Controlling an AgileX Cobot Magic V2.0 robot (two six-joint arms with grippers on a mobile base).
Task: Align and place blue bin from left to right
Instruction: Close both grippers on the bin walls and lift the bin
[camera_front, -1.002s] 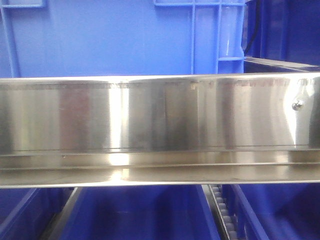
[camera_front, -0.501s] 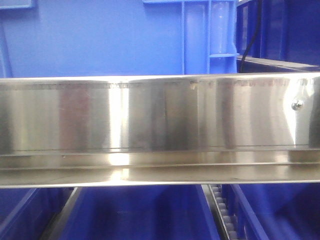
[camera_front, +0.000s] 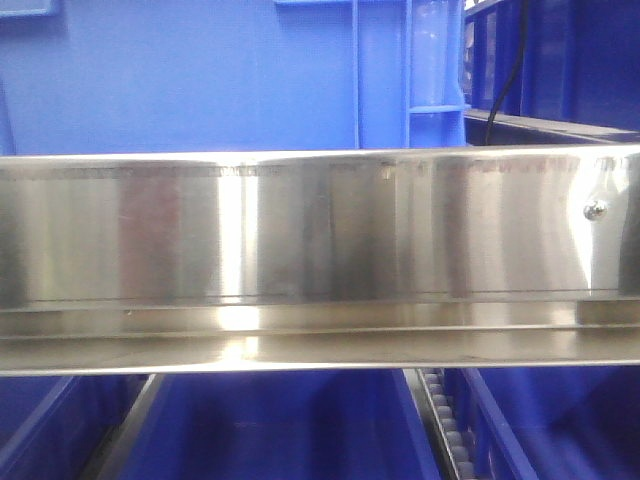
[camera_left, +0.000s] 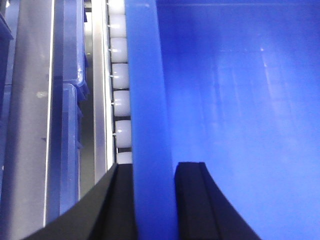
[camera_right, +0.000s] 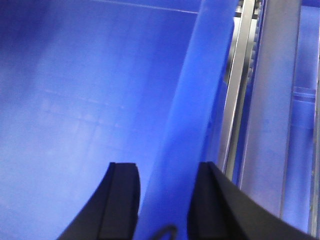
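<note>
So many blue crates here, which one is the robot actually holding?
The blue bin above the steel rail: left gripper and right gripper each clamp one of its walls. The lower crates sit ungripped.

Black left claw (camera_left: 155, 200) and right claw (camera_right: 167, 200), blue bin (camera_front: 200, 80), silver rail (camera_front: 300, 230) (streaky)

On my front camera, a brushed stainless steel shelf rail (camera_front: 320, 235) spans the whole width. It carries a bright vertical band of glare (camera_front: 235, 240) and has one screw head (camera_front: 595, 209) near its right end. Below it, a roller track (camera_front: 445, 425) runs between lower blue crates (camera_front: 280, 425). My left wrist camera shows a row of white rollers (camera_left: 120, 102) beside a steel channel (camera_left: 99, 100). On the right wrist camera I see parallel steel rails (camera_right: 240, 95).
</note>
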